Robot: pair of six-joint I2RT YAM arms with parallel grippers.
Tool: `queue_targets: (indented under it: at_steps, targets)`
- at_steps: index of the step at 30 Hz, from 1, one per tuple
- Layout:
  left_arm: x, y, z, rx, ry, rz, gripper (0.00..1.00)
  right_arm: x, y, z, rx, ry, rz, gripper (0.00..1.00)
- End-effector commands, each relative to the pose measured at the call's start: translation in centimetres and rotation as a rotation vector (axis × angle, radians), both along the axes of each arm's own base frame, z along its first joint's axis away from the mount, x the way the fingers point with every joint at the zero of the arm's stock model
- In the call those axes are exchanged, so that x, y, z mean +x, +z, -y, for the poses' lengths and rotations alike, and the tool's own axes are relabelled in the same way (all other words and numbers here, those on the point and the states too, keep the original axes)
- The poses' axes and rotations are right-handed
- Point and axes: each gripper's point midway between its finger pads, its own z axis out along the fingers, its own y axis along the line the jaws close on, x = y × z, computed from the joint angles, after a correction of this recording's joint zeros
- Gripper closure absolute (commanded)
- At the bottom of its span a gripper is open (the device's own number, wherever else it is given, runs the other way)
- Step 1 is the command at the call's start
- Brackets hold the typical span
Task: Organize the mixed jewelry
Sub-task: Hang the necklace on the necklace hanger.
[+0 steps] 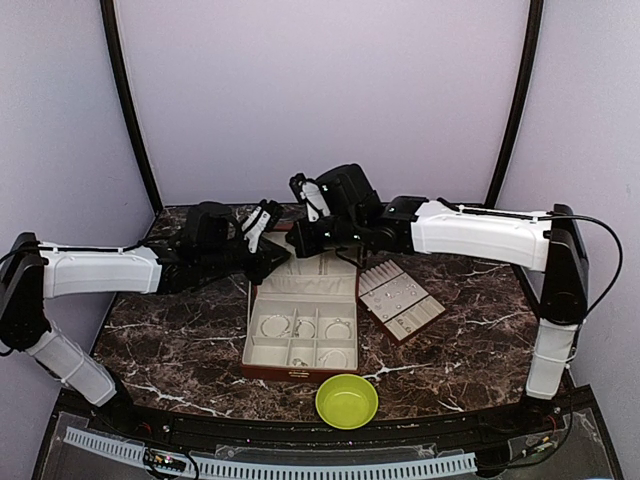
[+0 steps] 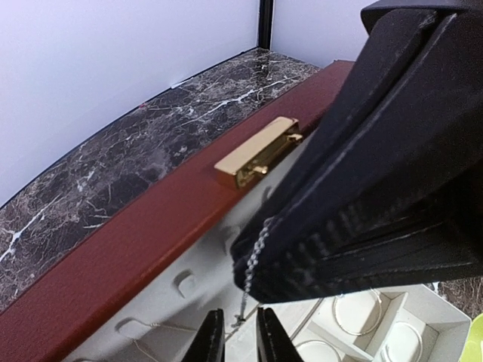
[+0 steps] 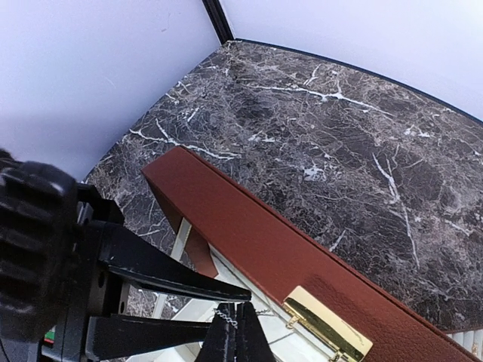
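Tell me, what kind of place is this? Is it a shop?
Looks like a robot lab booth, not a shop: two robot arms at a dark marbled table, plain pale walls around it, and an open jewelry box.

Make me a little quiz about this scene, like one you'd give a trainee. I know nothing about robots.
1. True or false: the red-brown jewelry box stands open.
2. What colour is the bowl near the front edge? A) red B) yellow-green C) blue
3. Fill in: the right gripper pinches a thin silvery ____ above the box lid.

Key: 1 true; 2 B; 3 chain.
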Motion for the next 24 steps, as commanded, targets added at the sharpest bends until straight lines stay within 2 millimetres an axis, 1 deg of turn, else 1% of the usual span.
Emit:
queue_targets:
  at_steps: [1, 3, 9, 11, 13, 14, 15, 20, 24]
  targets:
    - [-0.2, 1.5, 0.7, -0.043, -0.024, 0.024, 0.81, 0.0, 2.8, 0.1, 0.08, 0.005, 0.026, 1.0]
    - [-0.6, 2.1, 1.2, -0.079, -0.058, 0.04, 0.81, -0.1, 2.6, 0.0, 0.078, 0.008, 0.022, 1.0]
    - [-0.8, 2.0, 1.7, -0.096, -0.08, 0.039, 0.81, -0.2, 2.5, 0.0, 0.08, 0.01, 0.016, 1.0]
    - [-0.7, 2.0, 1.7, -0.1, -0.079, 0.039, 0.86, -0.2, 2.5, 0.0, 0.08, 0.01, 0.014, 1.0]
    - [-0.5, 1.9, 1.5, -0.097, -0.062, 0.039, 0.93, -0.2, 2.4, 0.1, 0.08, 0.009, 0.012, 1.0]
    - [-0.3, 2.0, 1.3, -0.094, -0.045, 0.044, 0.98, -0.3, 2.4, 0.1, 0.083, 0.009, 0.012, 1.0]
    - [-0.2, 1.9, 1.2, -0.095, -0.035, 0.044, 0.99, -0.3, 2.2, 0.2, 0.082, 0.007, 0.01, 1.0]
    - [0.3, 1.9, 0.2, -0.092, 0.032, 0.052, 1.0, -0.5, 1.8, 0.6, 0.096, 0.003, 0.009, 1.0]
    - [0.5, 1.8, -0.1, -0.089, 0.052, 0.051, 1.0, -0.8, 1.6, 1.4, 0.116, -0.001, 0.021, 0.99]
